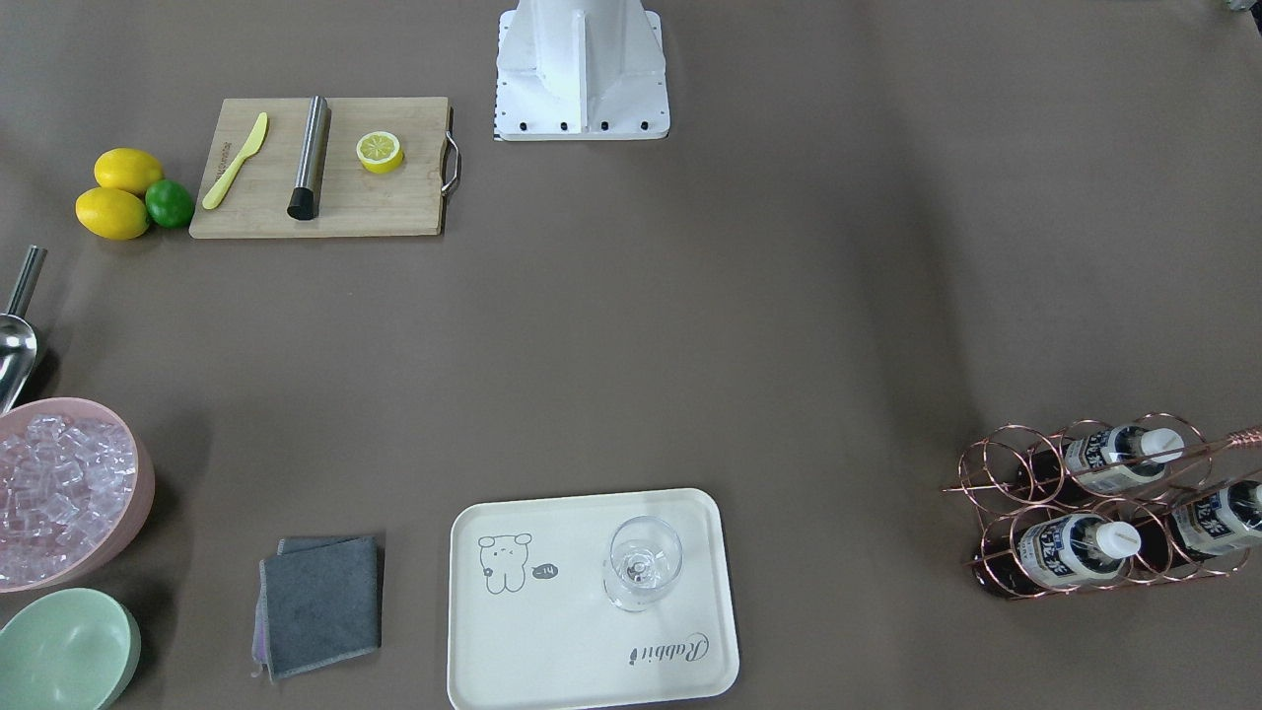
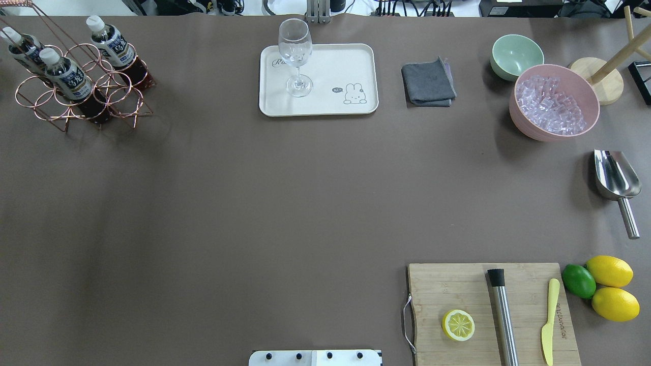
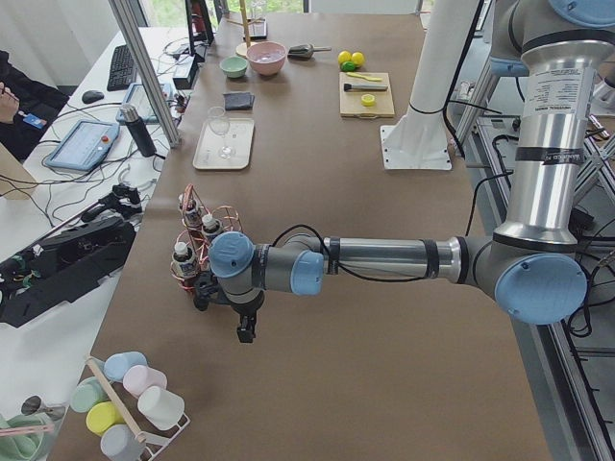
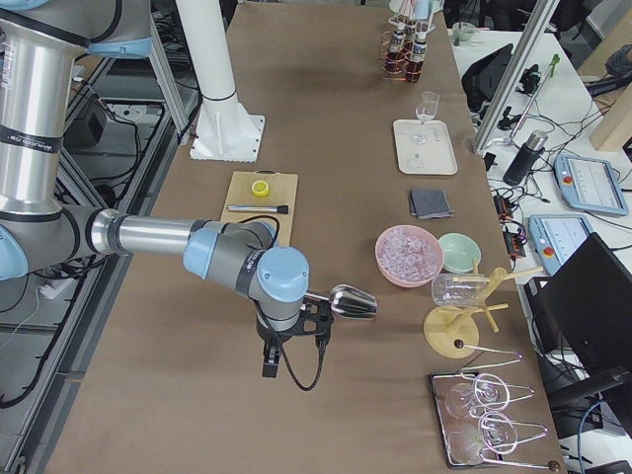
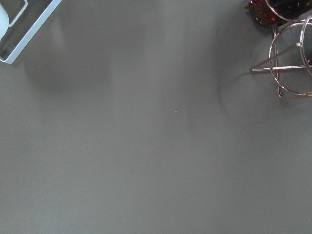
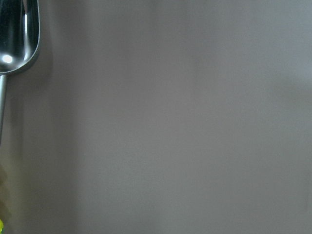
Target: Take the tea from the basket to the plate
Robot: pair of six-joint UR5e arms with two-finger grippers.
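Observation:
Three tea bottles (image 2: 66,73) with white caps stand tilted in the copper wire basket (image 2: 35,96) at the table's far left; in the front-facing view the basket (image 1: 996,473) is at the right. The cream "Rabbit" plate (image 2: 330,63) lies at the far middle edge with a stemmed glass (image 2: 295,56) standing on it. My left gripper (image 3: 231,305) hangs over the table just beside the basket (image 3: 207,240). My right gripper (image 4: 296,331) hangs near the metal scoop (image 4: 353,301). Both grippers show only in the side views, so I cannot tell whether they are open or shut.
A wooden cutting board (image 2: 524,325) at the near right carries a lemon half (image 2: 458,325), a steel bar and a yellow knife. Lemons and a lime (image 2: 579,280) lie beside it. A pink bowl of ice (image 2: 554,104), a green bowl (image 2: 513,53) and a grey cloth (image 2: 428,82) are at the far right.

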